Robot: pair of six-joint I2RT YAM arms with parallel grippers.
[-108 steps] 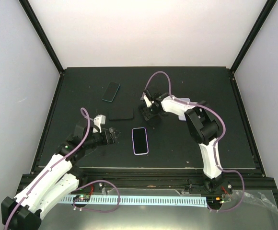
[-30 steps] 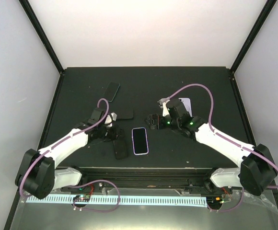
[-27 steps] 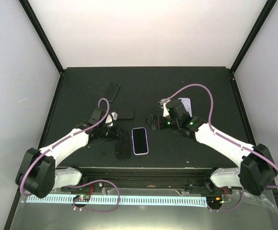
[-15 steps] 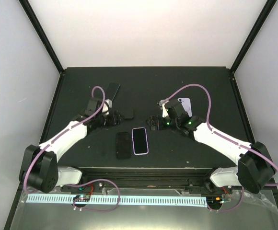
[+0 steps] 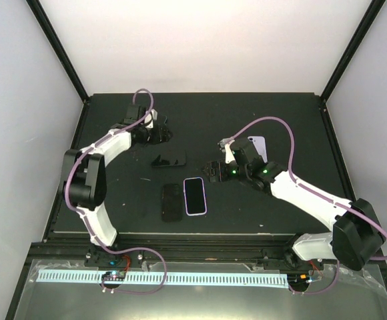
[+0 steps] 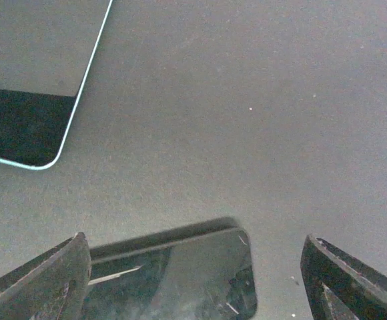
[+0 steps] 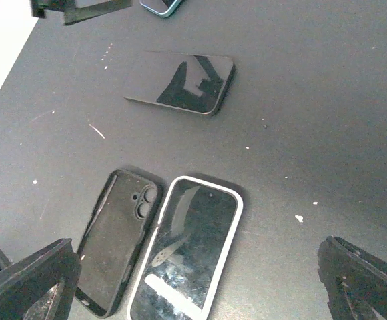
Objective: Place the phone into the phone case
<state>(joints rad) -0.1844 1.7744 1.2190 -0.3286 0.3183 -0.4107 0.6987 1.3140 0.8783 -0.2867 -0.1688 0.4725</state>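
An empty black phone case (image 5: 171, 202) lies open side up beside a phone in a white-rimmed case (image 5: 194, 196); both show in the right wrist view, the black case (image 7: 117, 250) and the white-rimmed phone (image 7: 187, 257). A bare black phone (image 5: 169, 160) lies further back, also in the right wrist view (image 7: 180, 81). My left gripper (image 5: 157, 133) is open at the far left, with a black phone's end (image 6: 180, 283) low between its fingers (image 6: 47, 283). A teal-edged phone (image 6: 27, 80) lies just beyond. My right gripper (image 5: 211, 170) is open and empty, and its wrist view looks down on the case pair.
A pale lavender phone (image 5: 257, 143) lies face down behind the right arm. The dark mat (image 5: 280, 120) ends at a raised black frame on all sides but the back, where it meets a white wall. Small white specks dot the mat.
My left gripper let go of the black case, which now lies straight beside the white-rimmed phone, and swung back to the far left over the teal-edged phone. The right arm has hardly moved in the last second.
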